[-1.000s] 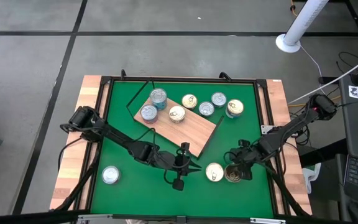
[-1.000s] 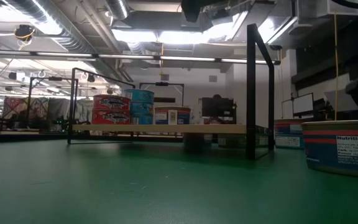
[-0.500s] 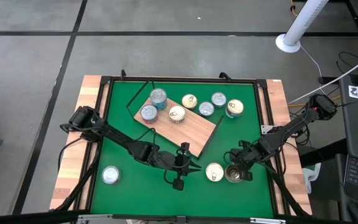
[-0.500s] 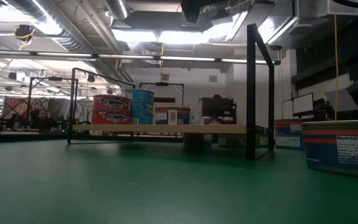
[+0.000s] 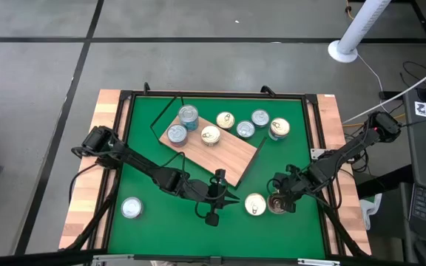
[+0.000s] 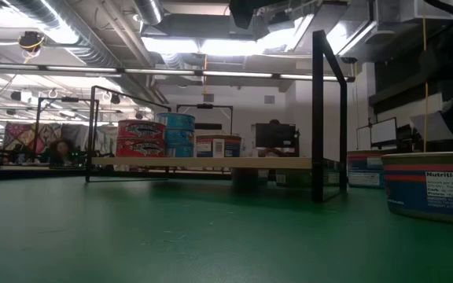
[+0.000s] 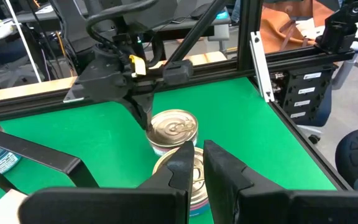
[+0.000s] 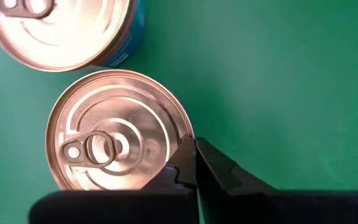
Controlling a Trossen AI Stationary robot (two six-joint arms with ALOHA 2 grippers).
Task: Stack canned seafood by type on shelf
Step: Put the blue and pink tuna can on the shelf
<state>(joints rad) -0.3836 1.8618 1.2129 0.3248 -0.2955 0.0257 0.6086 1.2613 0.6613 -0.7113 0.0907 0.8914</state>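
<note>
Shelf: laid flat on the green surface, five tins carried.
Right gripper: fingers pinched together at the rim of a tin; apparently the rim is gripped.
Left gripper: fingers closed, empty.
Risk: the tin may be nudged away.

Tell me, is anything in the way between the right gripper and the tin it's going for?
No, nothing is in the way. The right gripper is shut and right at the rim of the gold-lidded tin, near the front right of the green mat. Another tin sits just beside it, toward the left arm, not between them.
</note>
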